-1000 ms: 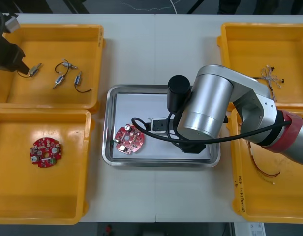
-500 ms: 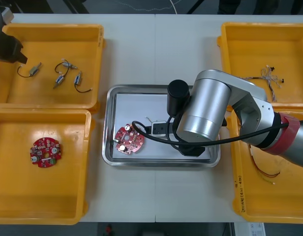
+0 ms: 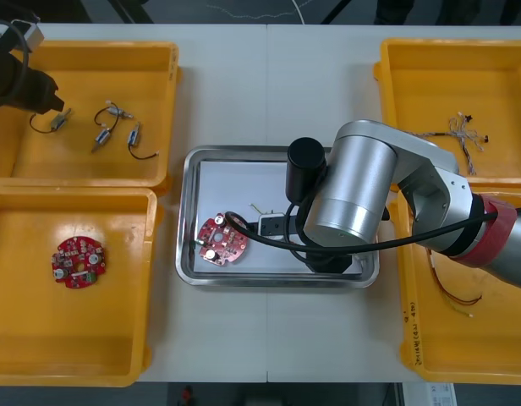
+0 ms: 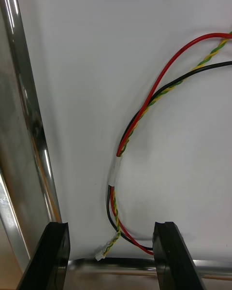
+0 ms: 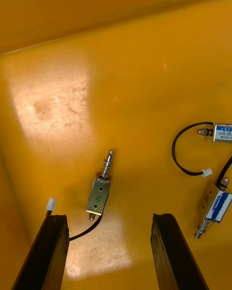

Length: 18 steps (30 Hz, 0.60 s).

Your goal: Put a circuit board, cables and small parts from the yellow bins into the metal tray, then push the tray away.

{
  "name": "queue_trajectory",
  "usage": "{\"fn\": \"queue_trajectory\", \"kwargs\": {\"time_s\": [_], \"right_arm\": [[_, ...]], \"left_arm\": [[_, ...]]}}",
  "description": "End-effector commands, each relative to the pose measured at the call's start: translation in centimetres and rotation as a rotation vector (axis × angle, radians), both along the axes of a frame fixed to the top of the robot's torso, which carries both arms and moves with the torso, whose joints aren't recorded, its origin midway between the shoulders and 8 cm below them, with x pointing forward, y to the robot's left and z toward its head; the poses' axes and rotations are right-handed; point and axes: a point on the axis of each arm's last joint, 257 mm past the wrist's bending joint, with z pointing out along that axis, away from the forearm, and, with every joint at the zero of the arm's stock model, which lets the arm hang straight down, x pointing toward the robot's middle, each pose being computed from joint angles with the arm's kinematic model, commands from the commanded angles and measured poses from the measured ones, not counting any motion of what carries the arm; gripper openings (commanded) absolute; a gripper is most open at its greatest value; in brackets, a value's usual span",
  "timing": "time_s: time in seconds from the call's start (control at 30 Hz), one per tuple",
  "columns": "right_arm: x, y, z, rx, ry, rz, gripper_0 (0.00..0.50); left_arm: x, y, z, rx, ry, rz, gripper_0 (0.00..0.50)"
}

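My right gripper (image 4: 113, 258) stands open low over the white floor of the metal tray (image 3: 193, 211). A red and yellow cable (image 4: 116, 171) lies loose on that floor, its end between the fingers, near the tray's rim (image 4: 29, 125). In the front view my right arm (image 3: 353, 194) covers the tray's right half. A round red circuit board (image 3: 222, 241) lies in the tray's left part. My left gripper (image 5: 108, 253) hangs open above a small metal part (image 5: 99, 193) in the far left yellow bin (image 3: 150, 59); from the front the left gripper (image 3: 46, 98) is at the bin's left end.
More small metal parts (image 3: 104, 135) lie in the far left bin. A second circuit board (image 3: 78, 262) sits in the near left bin. The far right bin holds a cable (image 3: 463, 135); the near right bin holds red and yellow cables (image 3: 455, 296).
My right gripper has opened and let the red and yellow cable go onto the tray floor. My left gripper has shifted a little to the right over the small parts.
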Motion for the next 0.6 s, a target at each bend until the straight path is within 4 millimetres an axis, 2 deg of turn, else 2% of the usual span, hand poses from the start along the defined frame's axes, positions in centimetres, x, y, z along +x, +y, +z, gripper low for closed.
{"fn": "queue_trajectory", "kwargs": {"time_s": [0.03,0.33,0.5,0.6], "right_arm": [[-0.1,0.8,1.7,0.036,-0.011,0.025,0.500],[-1.0,-0.2,6.2,0.068,0.005,-0.041,0.500],[-0.6,0.3,9.5,0.172,-0.046,-0.050,0.500],[-0.3,-0.3,11.6,0.250,-0.070,-0.076,0.500]], "left_arm": [[2.3,-2.5,1.9,0.086,-0.068,-0.093,0.500],[2.9,-1.7,0.1,0.116,-0.074,-0.081,0.500],[2.7,-1.4,-0.4,0.120,-0.067,-0.078,0.500],[2.7,-1.2,-0.8,0.119,-0.072,-0.076,0.500]]}}
